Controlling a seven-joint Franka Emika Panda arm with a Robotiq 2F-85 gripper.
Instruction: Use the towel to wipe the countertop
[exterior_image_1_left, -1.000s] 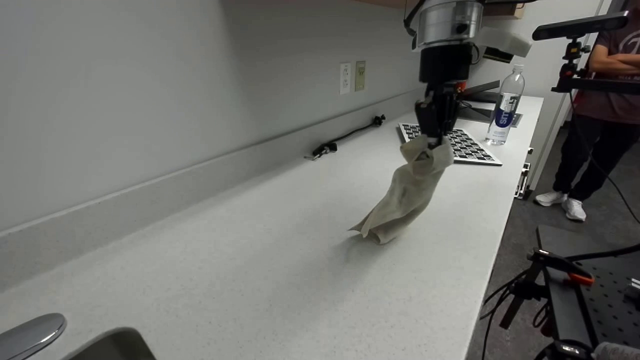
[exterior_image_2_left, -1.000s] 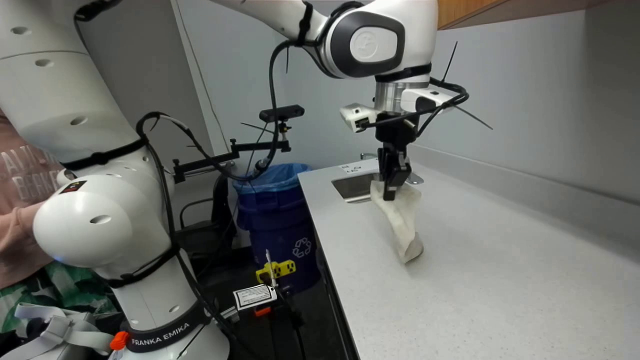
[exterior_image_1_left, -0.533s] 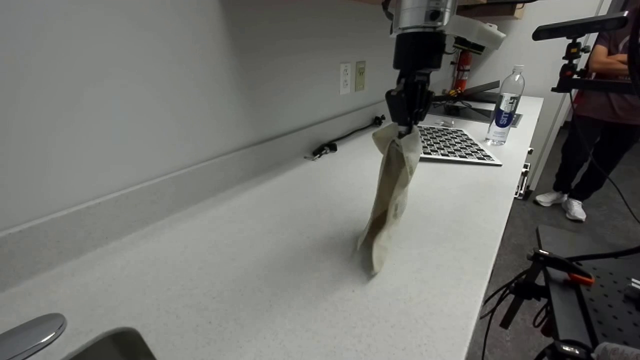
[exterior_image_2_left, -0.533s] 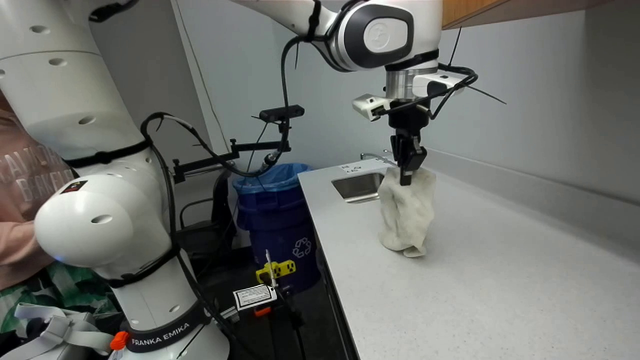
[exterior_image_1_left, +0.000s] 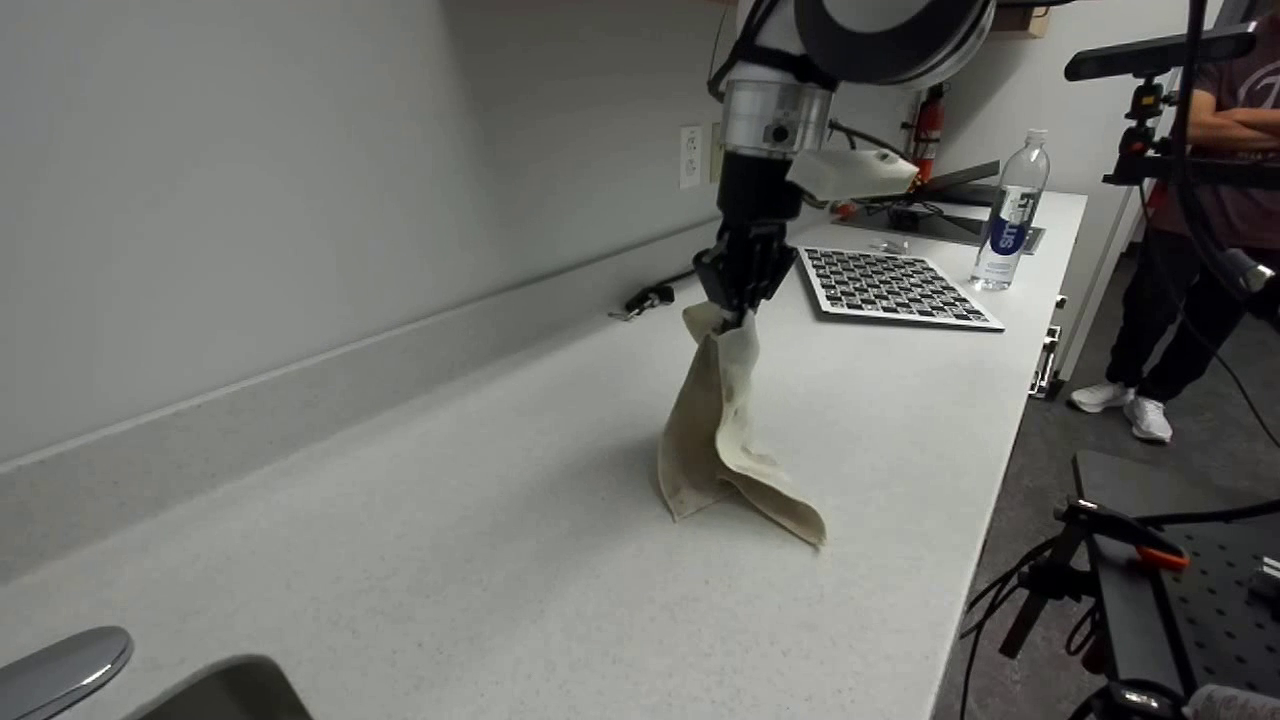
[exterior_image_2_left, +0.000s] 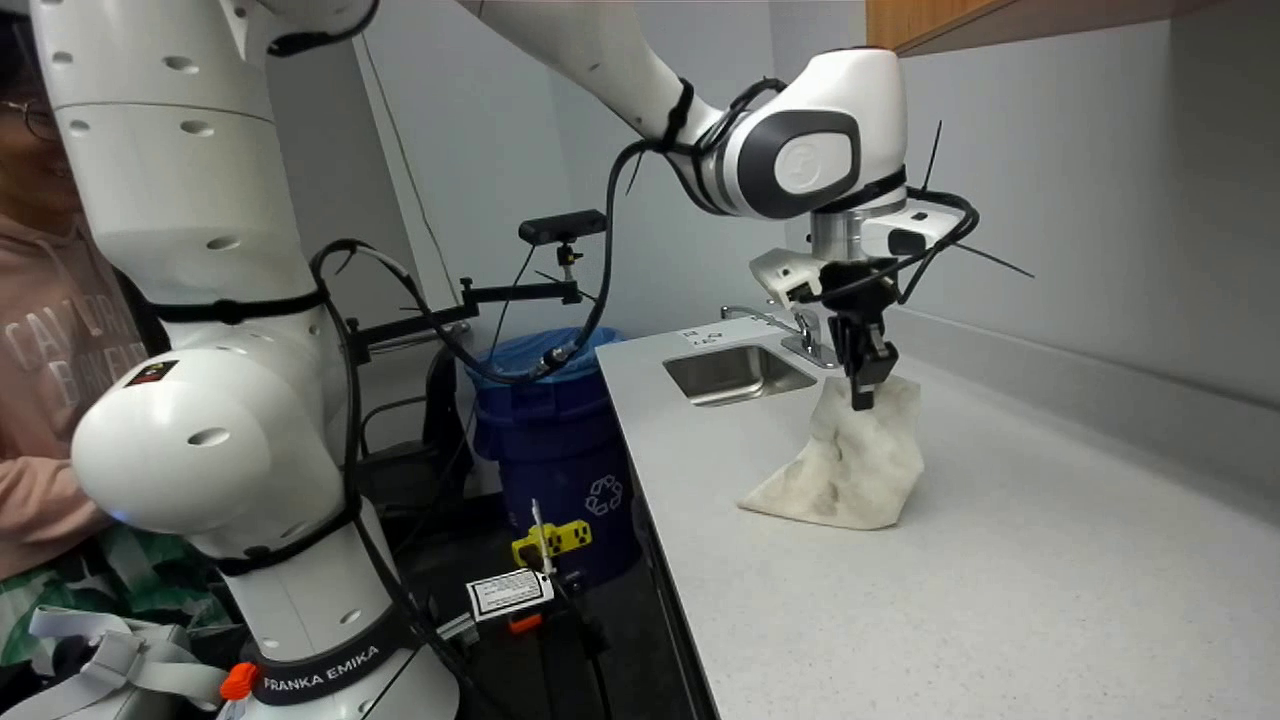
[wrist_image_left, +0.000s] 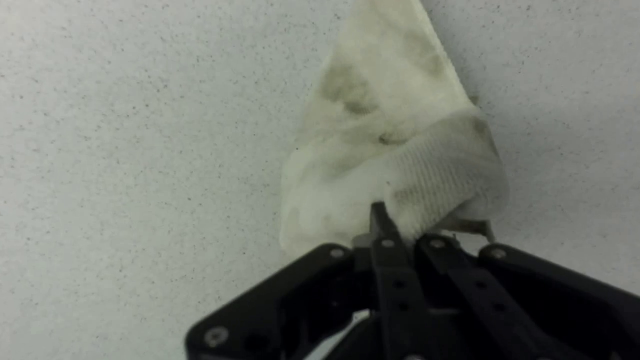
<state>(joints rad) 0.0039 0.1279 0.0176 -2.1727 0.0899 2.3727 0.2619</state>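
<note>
"Towel (exterior_image_2_left: 855, 470) first: I have its upper end pinched in my gripper (wrist_image_left: 406, 231), jaws nearly together on it, the rest hanging below."

"And where is that?"

"Over the countertop (exterior_image_2_left: 980, 610), apart from the sink (exterior_image_2_left: 737, 374), its lower edge seemingly resting on the surface."

"How far along, then?"

"Grasping is done. Wiping I judge unfinished, though nothing shows me which stretch is already clean. Only the hem looks to touch, so I should probably go lower and drag the towel flat."

"Anything farther out?"

"Going away from the sink, past the towel: the checkered board (exterior_image_1_left: 890, 288), then, farther yet, the bottle (exterior_image_1_left: 1006, 225)."
</note>
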